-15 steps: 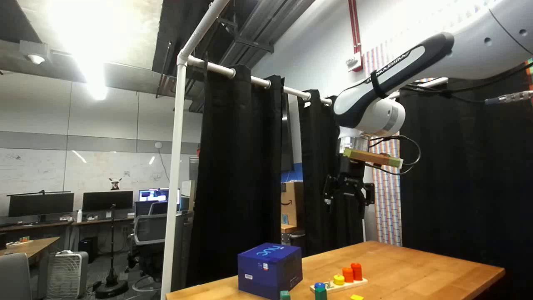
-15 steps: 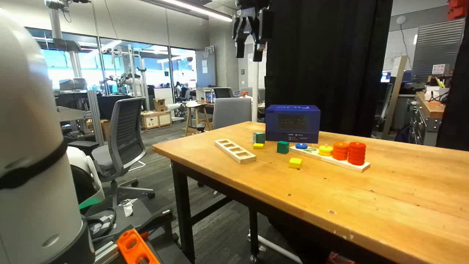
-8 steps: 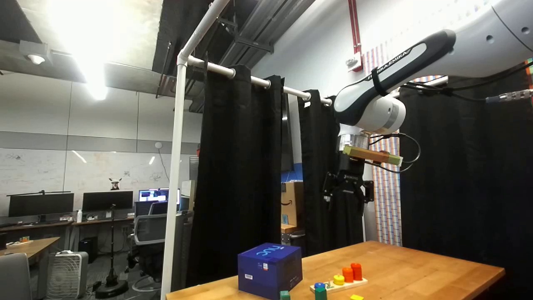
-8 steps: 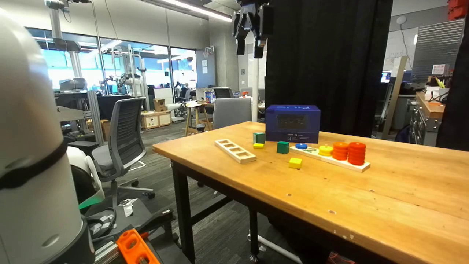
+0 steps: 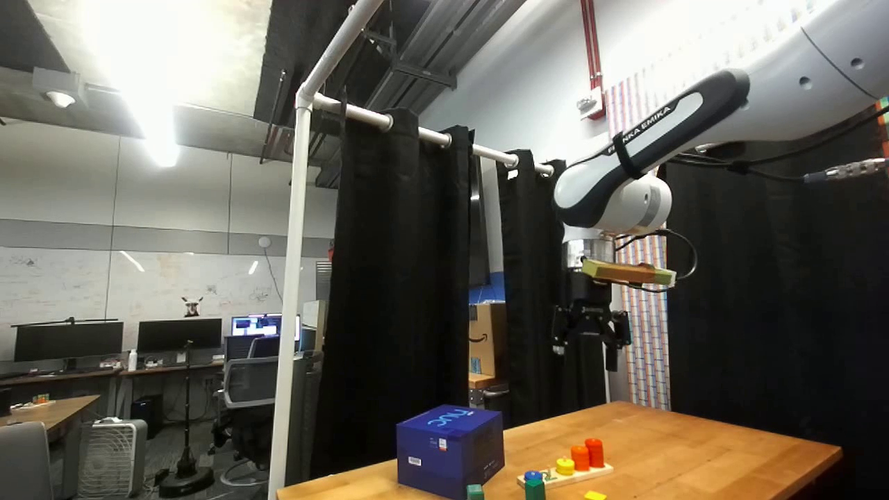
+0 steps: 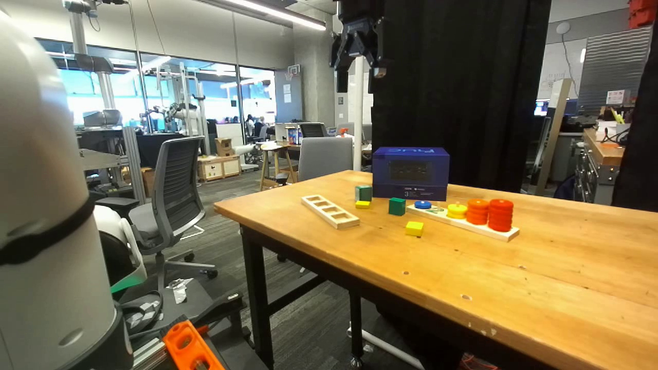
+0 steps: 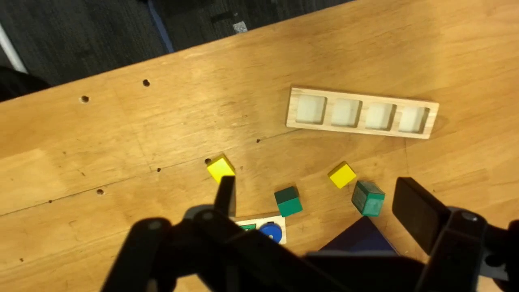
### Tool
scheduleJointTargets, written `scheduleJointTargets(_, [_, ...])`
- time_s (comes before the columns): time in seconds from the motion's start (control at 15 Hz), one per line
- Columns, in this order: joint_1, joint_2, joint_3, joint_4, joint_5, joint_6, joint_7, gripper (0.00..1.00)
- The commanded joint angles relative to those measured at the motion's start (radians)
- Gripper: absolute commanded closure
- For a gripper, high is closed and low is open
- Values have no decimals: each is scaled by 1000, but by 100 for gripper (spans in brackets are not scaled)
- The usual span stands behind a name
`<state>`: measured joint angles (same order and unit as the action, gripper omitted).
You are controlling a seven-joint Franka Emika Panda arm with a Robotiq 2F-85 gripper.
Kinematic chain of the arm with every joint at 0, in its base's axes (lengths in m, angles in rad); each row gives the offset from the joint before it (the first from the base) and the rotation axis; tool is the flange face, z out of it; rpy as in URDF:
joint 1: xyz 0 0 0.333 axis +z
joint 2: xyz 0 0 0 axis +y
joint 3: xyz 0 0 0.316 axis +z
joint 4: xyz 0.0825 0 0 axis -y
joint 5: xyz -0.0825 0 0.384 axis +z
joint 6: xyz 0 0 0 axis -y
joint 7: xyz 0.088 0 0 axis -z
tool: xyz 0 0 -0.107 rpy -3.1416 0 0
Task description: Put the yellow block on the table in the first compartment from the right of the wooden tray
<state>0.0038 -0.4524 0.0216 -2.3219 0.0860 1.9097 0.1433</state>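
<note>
Your arm (image 5: 667, 128) has dipped a little since the earlier frame, bringing the gripper (image 6: 361, 81) lower; its jaws are spread wide with nothing between them, well above the table (image 6: 462, 267), where everything lies as it did. Sides here are as an exterior view shows them. At the table's far side stands the blue box (image 6: 409, 174); the ring board (image 6: 467, 224) slants away to the right, and the wooden tray (image 6: 329, 211) lies to the left. Next in size come the far green block (image 6: 363, 193), just left of the box, and the near green block (image 6: 397, 206), by the board's left end. Smallest are the far yellow block (image 6: 363, 204), just beside the far green one, and the near yellow block (image 6: 414, 228), between tray and board. Your task doesn't say which yellow is meant, so settle that, and which tray end counts as right, since the wrist view swaps sides. Either should be light and stiff, probably painted wood, hard to harm but perhaps slick. Grip two opposite side faces, low down, because the block looks shallow; both seem turned against your jaws, so square the wrist first. A jaw covers part of the near yellow block in the wrist view, so you can't be sure of its angle.
</note>
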Motion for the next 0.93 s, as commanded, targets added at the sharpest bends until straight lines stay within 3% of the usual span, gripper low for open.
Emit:
scheduleJointTargets(0.0, [-5,49,0,-2,-76,25,-87,0])
scheduleJointTargets(0.87, [-6,287,-51,-39,-224,232,-438,0])
